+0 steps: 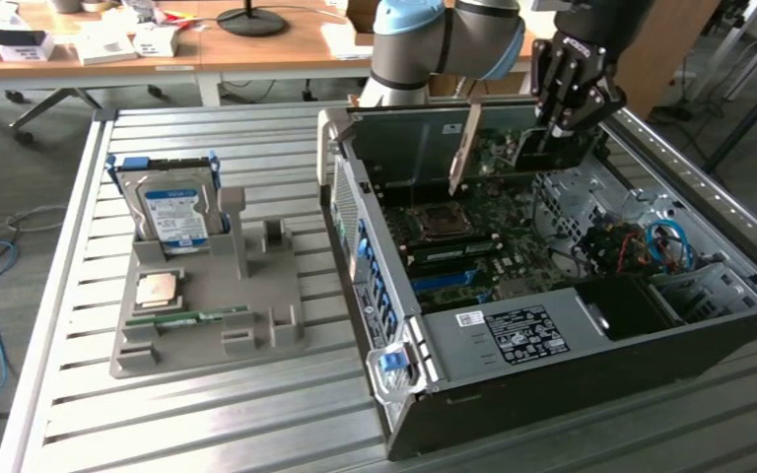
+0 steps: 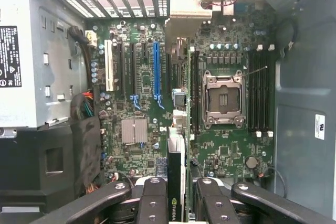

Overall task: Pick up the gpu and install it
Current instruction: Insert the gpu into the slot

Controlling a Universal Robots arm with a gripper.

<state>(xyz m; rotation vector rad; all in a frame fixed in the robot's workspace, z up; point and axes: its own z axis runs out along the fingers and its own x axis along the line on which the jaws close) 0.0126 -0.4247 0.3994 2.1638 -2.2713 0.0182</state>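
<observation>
The gpu (image 1: 534,156) is held on edge in the gripper (image 1: 563,123), above the open computer case (image 1: 484,394) and over the back part of its inside. The jaws are closed part way onto the card's top edge. In the wrist view the card (image 2: 179,145) is seen edge-on, clamped between the two fingers (image 2: 152,198) of the gripper (image 2: 179,203). Its silver bracket (image 1: 463,148) is turned toward the back wall of the case.

The pick-up can be judged as done, since the card is lifted clear and carried over the case. The installation is judged as not yet done. The card hangs above the motherboard (image 2: 226,145) inside the case and is not seated in any slot. From the wrist it appears between the blue slot (image 2: 156,69) and the processor socket (image 2: 223,98). Which slot it is lined up with cannot be told.

Beside the case, on the exterior view's left, a grey tray (image 1: 208,335) is seen on the slatted table (image 1: 221,434). A hard drive (image 1: 174,212), a processor chip (image 1: 158,288) and a memory stick (image 1: 194,318) are held in it, well apart from the gripper.
</observation>
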